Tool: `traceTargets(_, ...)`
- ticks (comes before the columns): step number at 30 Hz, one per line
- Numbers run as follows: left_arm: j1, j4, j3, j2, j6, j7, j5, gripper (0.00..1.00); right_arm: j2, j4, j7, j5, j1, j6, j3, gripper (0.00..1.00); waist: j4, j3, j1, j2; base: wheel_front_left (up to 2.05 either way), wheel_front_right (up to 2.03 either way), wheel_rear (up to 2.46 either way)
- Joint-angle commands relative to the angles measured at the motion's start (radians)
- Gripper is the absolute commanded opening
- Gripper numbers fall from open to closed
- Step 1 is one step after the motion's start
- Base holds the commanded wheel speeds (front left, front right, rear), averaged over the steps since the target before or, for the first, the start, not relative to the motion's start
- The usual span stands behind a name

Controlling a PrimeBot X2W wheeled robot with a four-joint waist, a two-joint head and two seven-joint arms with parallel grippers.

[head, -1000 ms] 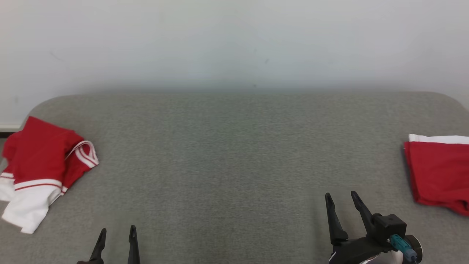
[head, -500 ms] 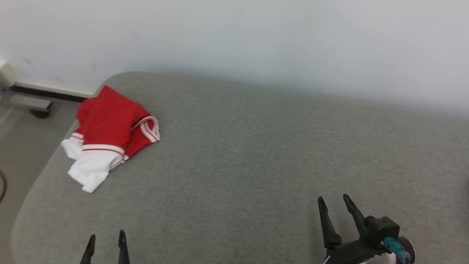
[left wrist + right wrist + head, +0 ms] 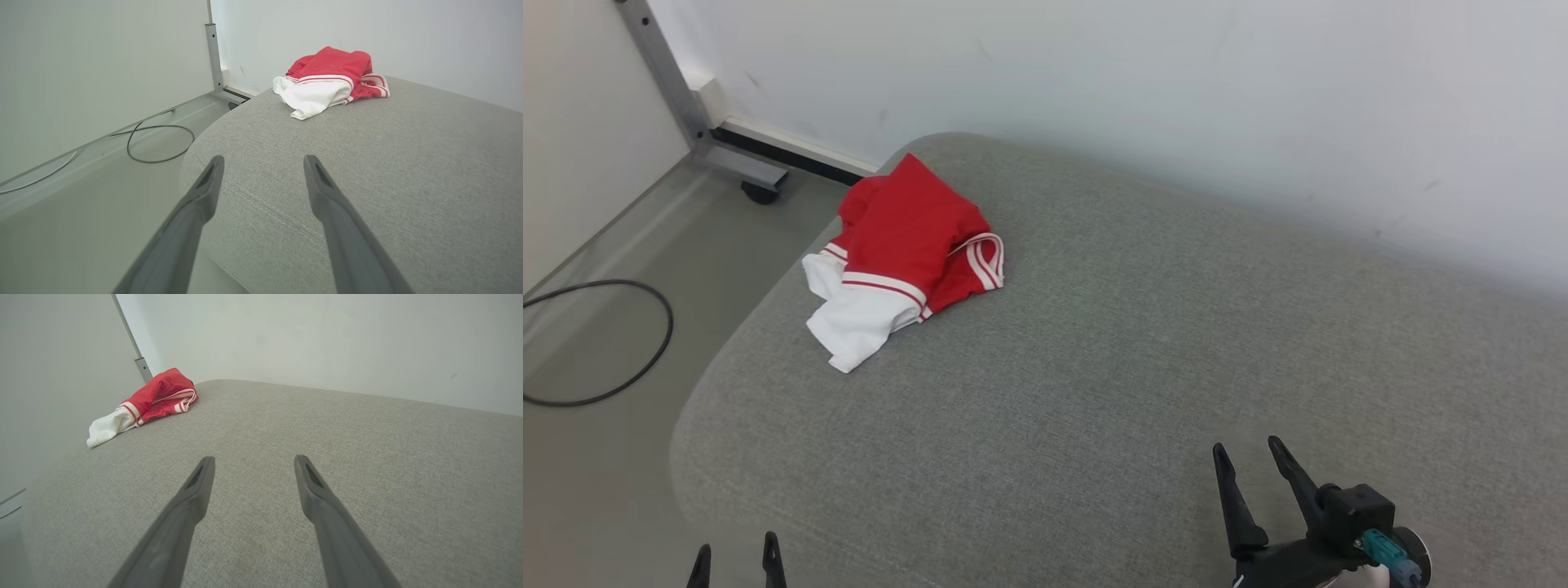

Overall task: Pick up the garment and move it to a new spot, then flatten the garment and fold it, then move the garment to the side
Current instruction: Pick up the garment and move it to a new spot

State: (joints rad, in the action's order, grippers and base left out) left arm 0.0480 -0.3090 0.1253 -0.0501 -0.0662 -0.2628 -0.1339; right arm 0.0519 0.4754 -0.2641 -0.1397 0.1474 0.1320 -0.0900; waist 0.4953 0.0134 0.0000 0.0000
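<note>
Plainly, the task is at its very start: the crumpled red-and-white jersey garment with striped trim (image 3: 907,245) lies in a loose heap at the far left corner of the grey fabric-covered padded table (image 3: 1094,367), close to both the left edge and the wall-side edge, and nothing touches it. The left gripper (image 3: 735,545) hangs at the near left corner of the table, its two dark fingers spread apart and empty; in the left wrist view one finger crosses the table's rounded edge and the other stands over the table top. The right gripper (image 3: 1245,447) hovers near the near edge, toward the right, jaws likewise released and carrying nothing, well apart from the garment. By my reading, no step is done: the garment is neither lifted nor moved to a new spot, it is bunched rather than flattened, and no neat fold shows. Left to do are the reach across the table, the pickup, the carry, the smoothing, the folding and the final shift aside. A dark cable (image 3: 645,359) loops on the floor beyond the left edge
</note>
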Motion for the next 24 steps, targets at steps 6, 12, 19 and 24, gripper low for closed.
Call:
traceTargets(6,0.016,0.007,0.01,-0.001,0.006,-0.003,-0.015,1.0,-0.001,0.006,0.0,-0.002,0.006,-0.002,-0.008,1.0,0.022,0.003,0.0,0.0,0.0,0.0,0.0)
traceTargets(12,-0.001,0.006,0.01,-0.001,0.002,-0.003,-0.046,1.0,-0.001,0.007,0.0,0.011,0.012,-0.002,-0.004,1.0,0.0,0.021,0.0,0.0,0.0,0.0,0.0)
traceTargets(19,-0.037,-0.019,-0.002,-0.001,-0.018,-0.003,-0.063,1.0,-0.001,-0.004,0.0,0.044,0.034,-0.002,-0.005,1.0,-0.041,0.069,0.0,0.0,0.0,0.0,0.0)
traceTargets(24,-0.106,-0.052,-0.003,-0.001,-0.039,-0.003,-0.036,1.0,0.003,-0.023,0.0,0.073,0.063,-0.002,-0.017,1.0,-0.083,0.121,0.0,0.0,0.0,0.0,0.0)
